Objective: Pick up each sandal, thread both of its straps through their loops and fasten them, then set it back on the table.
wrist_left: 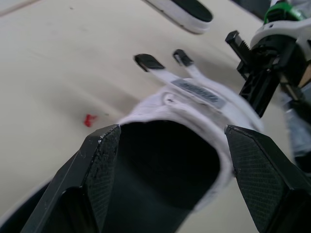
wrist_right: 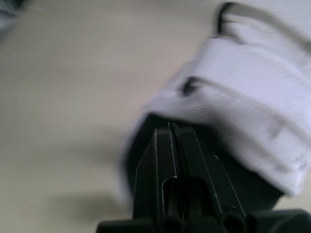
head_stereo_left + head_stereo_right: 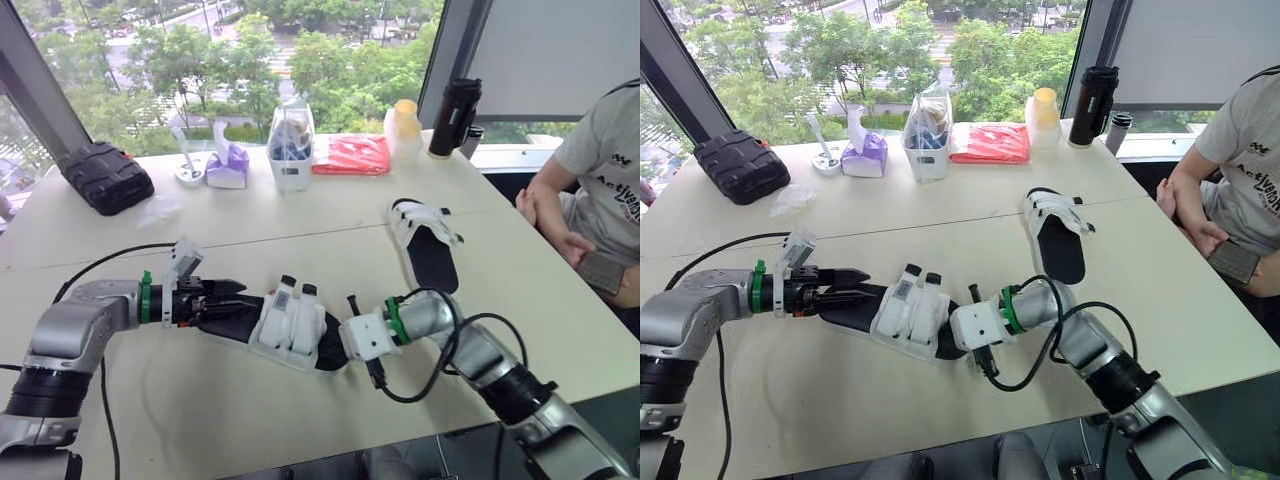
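Currently the sandal's [image 3: 290, 325] heel sits beneath the open left fingers [image 1: 102, 160]. Closed right fingers [image 2: 165, 160] meet its toe; both forearms angle inward.

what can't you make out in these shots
- The loops of the near sandal: covered by its white straps in the head views, blurred in the right wrist view.
- Whether the shut right gripper pinches anything: right wrist view, its fingers cover the tips.
- The person: cut off by the head views' right edge.

Left pincer [image 1: 171, 133] wide apart, right pincer [image 2: 172, 130] tight together, arms inward.
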You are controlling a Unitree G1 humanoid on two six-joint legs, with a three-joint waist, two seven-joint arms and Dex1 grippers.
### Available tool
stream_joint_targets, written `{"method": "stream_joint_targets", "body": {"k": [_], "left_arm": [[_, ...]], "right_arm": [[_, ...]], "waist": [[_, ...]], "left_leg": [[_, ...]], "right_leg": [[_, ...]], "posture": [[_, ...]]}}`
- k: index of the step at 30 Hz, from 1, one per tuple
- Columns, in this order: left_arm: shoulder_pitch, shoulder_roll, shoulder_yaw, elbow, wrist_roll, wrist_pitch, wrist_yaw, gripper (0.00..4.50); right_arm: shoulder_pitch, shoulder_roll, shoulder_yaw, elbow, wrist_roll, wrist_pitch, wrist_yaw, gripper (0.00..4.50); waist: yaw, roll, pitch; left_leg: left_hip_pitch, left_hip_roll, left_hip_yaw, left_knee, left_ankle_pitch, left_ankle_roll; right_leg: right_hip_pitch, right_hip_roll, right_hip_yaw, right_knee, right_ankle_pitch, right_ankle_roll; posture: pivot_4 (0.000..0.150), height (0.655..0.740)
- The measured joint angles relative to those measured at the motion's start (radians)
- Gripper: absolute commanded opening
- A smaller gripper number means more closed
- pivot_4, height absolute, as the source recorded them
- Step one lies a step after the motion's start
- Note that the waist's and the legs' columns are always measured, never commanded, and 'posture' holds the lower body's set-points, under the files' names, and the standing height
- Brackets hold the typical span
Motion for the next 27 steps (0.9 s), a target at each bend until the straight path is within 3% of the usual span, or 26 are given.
{"method": "stream_joint_targets", "body": {"k": [13, 22, 27], "left_arm": [[-0.108, -0.007, -0.021, 0.114, -0.112, 0.263, -0.037, 3.53], [-0.112, -0.037, -0.072, 0.131, -0.156, 0.396, -0.039, 3.53], [-0.14, -0.125, -0.134, 0.138, -0.153, 0.395, -0.017, 3.53]], "right_arm": [[-0.03, -0.228, -0.169, -0.279, 0.108, 0.059, 0.071, 0.0], [-0.081, -0.232, -0.197, -0.306, 0.128, 0.054, 0.061, 0.0], [-0.081, -0.231, -0.197, -0.305, 0.128, 0.06, 0.05, 0.0]], "waist": [[0.0, -0.002, 0.005], [0.002, -0.002, 0.005], [0.006, -0.002, 0.005]], "left_leg": [[-0.001, 0.0, 0.0, 0.003, 0.0, 0.0], [-0.001, 0.0, 0.0, 0.004, 0.0, 0.001], [-0.003, -0.001, -0.001, 0.005, 0.0, 0.0]], "right_leg": [[0.001, 0.0, -0.001, 0.0, 0.0, 0.0], [0.001, 0.0, -0.001, 0.0, 0.0, 0.0], [0.001, -0.001, -0.001, 0.0, 0.0, 0.0]], "posture": [[0.15, 0.74], [0.15, 0.74], [0.15, 0.74]]}}
